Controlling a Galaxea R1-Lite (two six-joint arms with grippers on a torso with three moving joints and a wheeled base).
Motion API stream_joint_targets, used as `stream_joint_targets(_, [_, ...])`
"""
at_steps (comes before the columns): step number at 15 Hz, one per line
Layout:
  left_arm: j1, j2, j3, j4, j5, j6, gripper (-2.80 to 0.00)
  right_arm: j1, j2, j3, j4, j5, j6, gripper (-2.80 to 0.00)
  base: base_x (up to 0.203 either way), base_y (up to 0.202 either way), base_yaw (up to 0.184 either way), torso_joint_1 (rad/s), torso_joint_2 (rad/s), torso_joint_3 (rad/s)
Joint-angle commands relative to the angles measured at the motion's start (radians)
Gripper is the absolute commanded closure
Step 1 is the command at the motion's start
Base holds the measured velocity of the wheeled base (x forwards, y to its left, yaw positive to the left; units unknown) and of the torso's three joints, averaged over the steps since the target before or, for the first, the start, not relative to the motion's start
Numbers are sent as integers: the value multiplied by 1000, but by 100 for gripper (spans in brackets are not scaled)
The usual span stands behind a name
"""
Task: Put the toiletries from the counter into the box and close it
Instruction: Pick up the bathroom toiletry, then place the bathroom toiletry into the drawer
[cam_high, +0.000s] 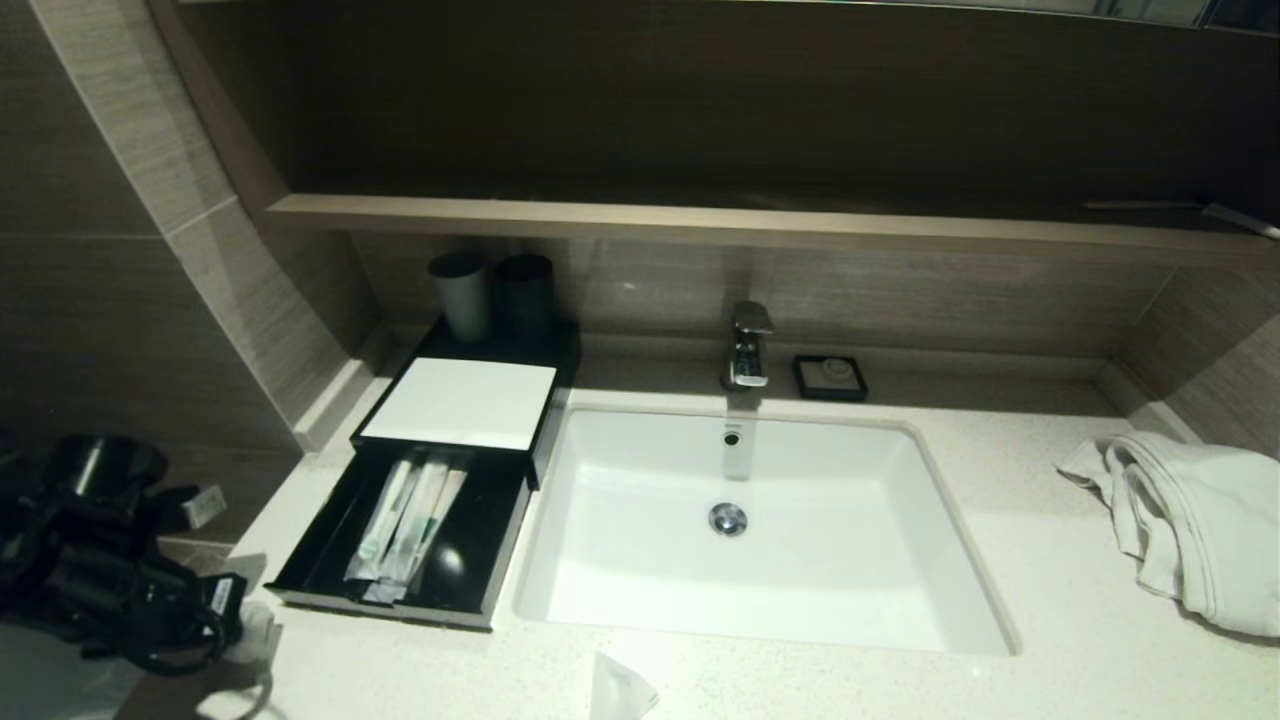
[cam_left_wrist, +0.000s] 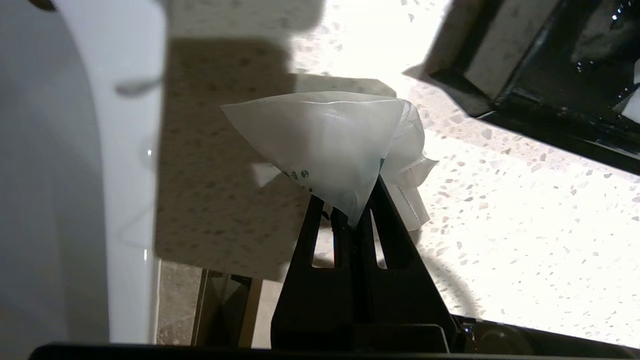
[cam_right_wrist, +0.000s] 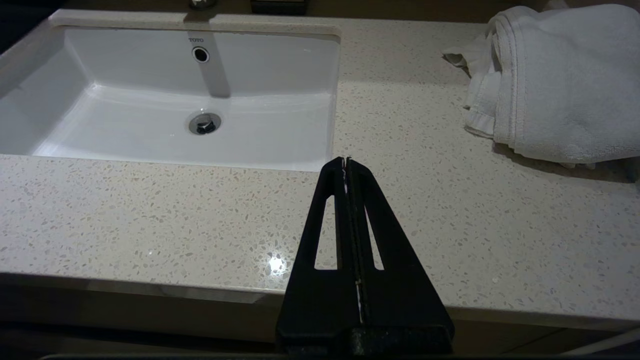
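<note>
Left wrist view: left gripper jaws clamp a translucent pouch over the bench.
Box: drawer open, beyond the jaws.
Right gripper: jaws closed, empty.

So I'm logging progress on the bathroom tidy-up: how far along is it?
Done: several long packets already lie in the open drawer of the box. In hand: the left gripper is shut on a short pouch at the counter's front edge. Left: drop that pouch in, add the packet still in front of the sink, and push the drawer closed. The right gripper is shut and empty, parked over the counter's front edge.
</note>
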Motion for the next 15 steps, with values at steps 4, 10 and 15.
stream_joint_targets(4, [47, -117, 6, 5, -1, 1, 0, 0, 0, 0, 0, 0, 0, 0, 0, 0, 0, 0, 0, 0])
stream_joint_targets(10, [37, -284, -10, 4, -139, -14, 0, 0, 0, 0, 0, 0, 0, 0, 0, 0, 0, 0, 0, 0])
stream_joint_targets(15, [-146, -286, -115, 29, -160, -78, 0, 0, 0, 0, 0, 0, 0, 0, 0, 0, 0, 0, 0, 0])
